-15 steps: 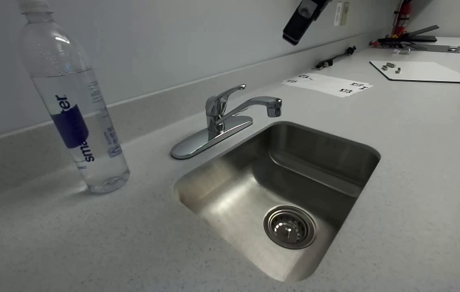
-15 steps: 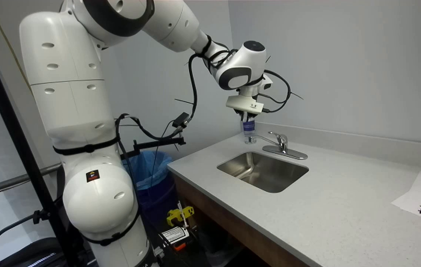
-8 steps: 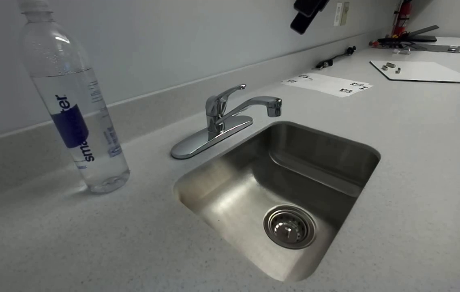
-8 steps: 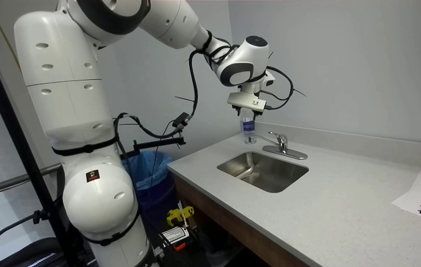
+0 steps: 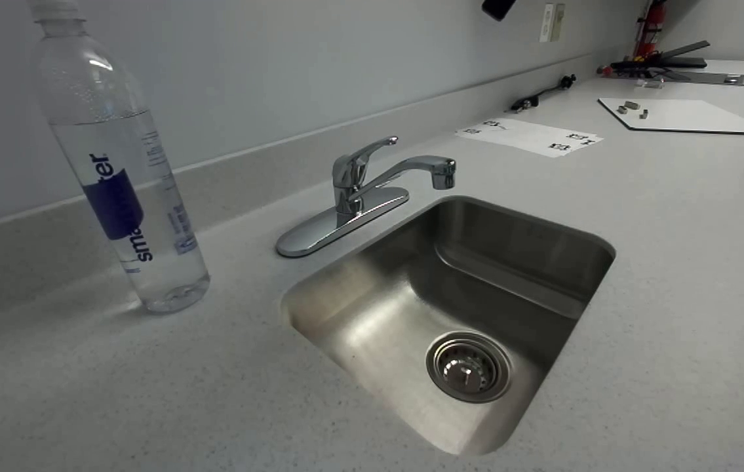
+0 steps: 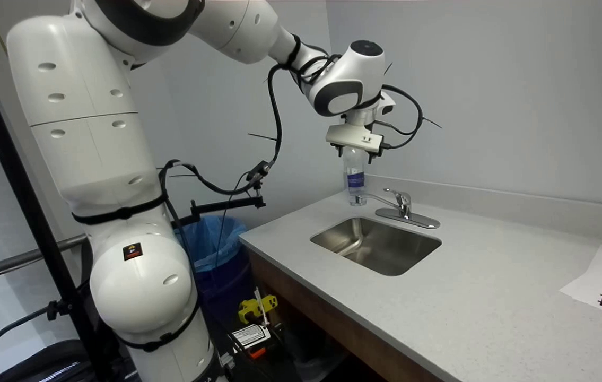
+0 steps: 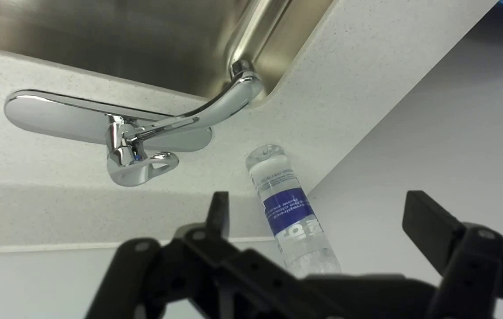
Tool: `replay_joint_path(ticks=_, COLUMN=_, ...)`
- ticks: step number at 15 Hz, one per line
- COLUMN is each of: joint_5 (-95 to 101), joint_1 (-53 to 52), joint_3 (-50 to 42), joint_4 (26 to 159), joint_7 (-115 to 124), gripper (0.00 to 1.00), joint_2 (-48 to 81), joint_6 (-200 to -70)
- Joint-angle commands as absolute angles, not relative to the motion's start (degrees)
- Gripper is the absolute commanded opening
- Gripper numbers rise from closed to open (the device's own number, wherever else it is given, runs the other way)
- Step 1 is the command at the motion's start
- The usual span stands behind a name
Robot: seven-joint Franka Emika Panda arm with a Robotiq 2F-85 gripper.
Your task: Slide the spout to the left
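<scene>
Gripper, black-fingered, mounted on white arm: had risen since the earlier frames, and its fingers, then close together, stood spread wide, high above the counter. Spout, chrome, thin, gently arched: had stayed in place, well apart from the gripper; in the wrist view its downturned tip showed against the corner of the sink nearest the bottle. Lever handle, chrome: sat above the spout's root. Base plate, chrome, round-ended: lay between sink and backsplash. Sink, metal, single basin with strainer drain: was set into the pale counter. Bottle, clear, blue-labelled, part-filled with clear liquid: stood near one end of the base plate. Paper sheets, white, printed with black markers: lay flat on the counter in both exterior views, well apart from the bottle. Bin, dark blue, lined with lighter blue plastic: stood near the counter's corner, partly hidden.
</scene>
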State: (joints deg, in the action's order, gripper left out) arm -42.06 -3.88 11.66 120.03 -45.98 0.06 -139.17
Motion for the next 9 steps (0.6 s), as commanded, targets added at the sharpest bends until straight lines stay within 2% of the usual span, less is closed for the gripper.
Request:
replay_joint_path(ticks=1, joint_5=-42.2, joint_1=-5.3, joint_3=10.1, joint_4=122.4, joint_7=-44.8, gripper=1.0, joint_2=-4.1, joint_6=-137.1)
replay_joint_path(ticks=2, joint_5=-41.9, joint_1=-5.5, joint_3=10.0, joint_4=120.4, joint_7=-45.7, gripper=1.0, joint_2=-0.9, joint_6=-139.0)
replay_joint_path(ticks=9, joint_5=-41.8, joint_1=-5.8, joint_3=9.8, joint_4=121.4, joint_7=-45.4, gripper=1.0, joint_2=-2.3, joint_6=-138.6)
